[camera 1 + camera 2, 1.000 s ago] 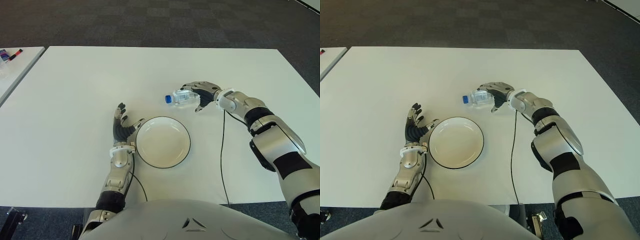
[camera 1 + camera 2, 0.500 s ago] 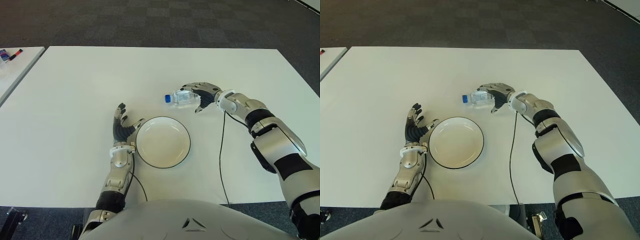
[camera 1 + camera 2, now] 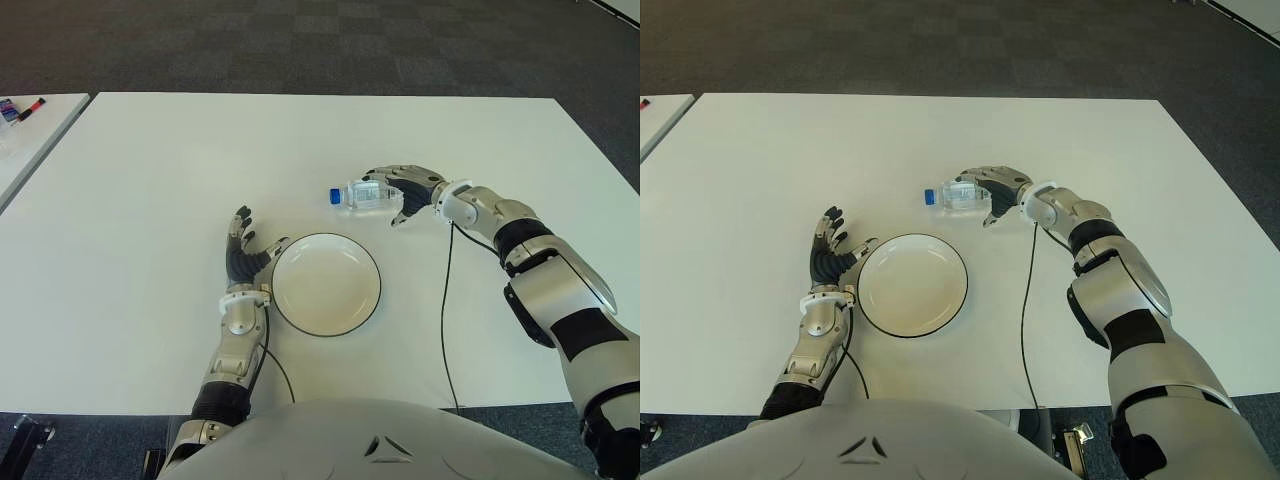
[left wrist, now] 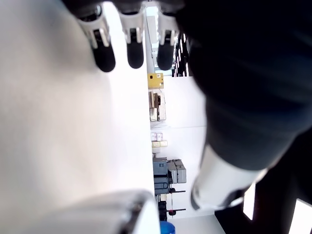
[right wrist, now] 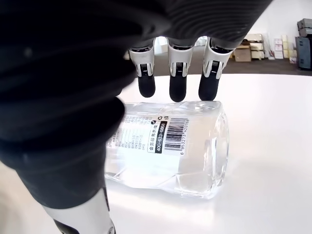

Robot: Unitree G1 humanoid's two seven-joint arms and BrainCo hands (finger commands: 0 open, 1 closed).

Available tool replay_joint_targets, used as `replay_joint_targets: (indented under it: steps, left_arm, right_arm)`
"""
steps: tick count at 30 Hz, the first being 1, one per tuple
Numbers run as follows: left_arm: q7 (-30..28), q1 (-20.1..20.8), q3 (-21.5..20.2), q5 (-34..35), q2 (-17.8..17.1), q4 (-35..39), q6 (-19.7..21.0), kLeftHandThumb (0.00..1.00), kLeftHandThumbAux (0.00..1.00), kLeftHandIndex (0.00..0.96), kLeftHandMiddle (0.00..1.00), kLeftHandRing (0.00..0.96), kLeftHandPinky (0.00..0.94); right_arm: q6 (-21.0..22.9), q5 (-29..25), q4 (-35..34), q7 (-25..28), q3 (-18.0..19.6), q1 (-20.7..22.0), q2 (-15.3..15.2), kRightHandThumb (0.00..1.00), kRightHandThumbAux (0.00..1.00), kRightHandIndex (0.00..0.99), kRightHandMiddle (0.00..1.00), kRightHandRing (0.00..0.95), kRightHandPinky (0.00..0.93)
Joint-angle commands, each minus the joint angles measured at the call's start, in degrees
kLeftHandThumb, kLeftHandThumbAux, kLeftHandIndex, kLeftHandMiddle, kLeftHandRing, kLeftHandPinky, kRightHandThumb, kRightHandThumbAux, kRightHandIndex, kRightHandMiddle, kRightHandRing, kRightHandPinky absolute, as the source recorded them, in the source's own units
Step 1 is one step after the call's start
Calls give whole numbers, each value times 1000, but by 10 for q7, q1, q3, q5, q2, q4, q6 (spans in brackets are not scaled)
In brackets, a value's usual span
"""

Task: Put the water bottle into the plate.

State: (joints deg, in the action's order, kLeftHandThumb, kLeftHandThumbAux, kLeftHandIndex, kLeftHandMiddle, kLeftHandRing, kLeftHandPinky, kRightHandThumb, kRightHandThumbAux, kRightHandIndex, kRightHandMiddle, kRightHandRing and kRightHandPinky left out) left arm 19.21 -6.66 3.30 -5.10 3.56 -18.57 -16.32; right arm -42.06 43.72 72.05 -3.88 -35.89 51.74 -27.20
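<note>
Right hand (image 3: 408, 190): fingers (image 5: 176, 80) arched over the water bottle (image 3: 366, 194), tips at its far side, thumb on the near side; whether they press the plastic cannot be told, and the bottle is not lifted. Water bottle: clear, blue cap toward the robot's left, lying on its side on the white counter (image 3: 150, 180), just beyond the plate (image 3: 326, 284) and apart from it. Left hand (image 3: 243, 258): fingers released and spread, just beside the plate's left rim, holding nothing.

Right hand (image 3: 405, 190) arched open; left hand (image 3: 243, 256) spread.
</note>
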Motion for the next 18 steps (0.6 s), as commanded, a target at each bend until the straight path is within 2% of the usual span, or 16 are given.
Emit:
replay_joint_targets:
  steps: [1,6,18]
  left_arm:
    - [3,-11,4,0,31,-12,21,0,915,108,118,113,150]
    - [2,-10,4,0,30,-14,19,0,913,109,120,116,154]
    - [-1,-9,3,2,28,-16,11,0,910,112,125,120,156]
  right_arm:
    - [-8,-3,-1,10,2,-13,-4,0,916,12,45,84,166]
    - [-9,-3,-3,11,3,-13,-4,0,915,11,35,85,177]
    - [-12,7,-11,-1,-2,-5,-6,0,910,11,30,65,132]
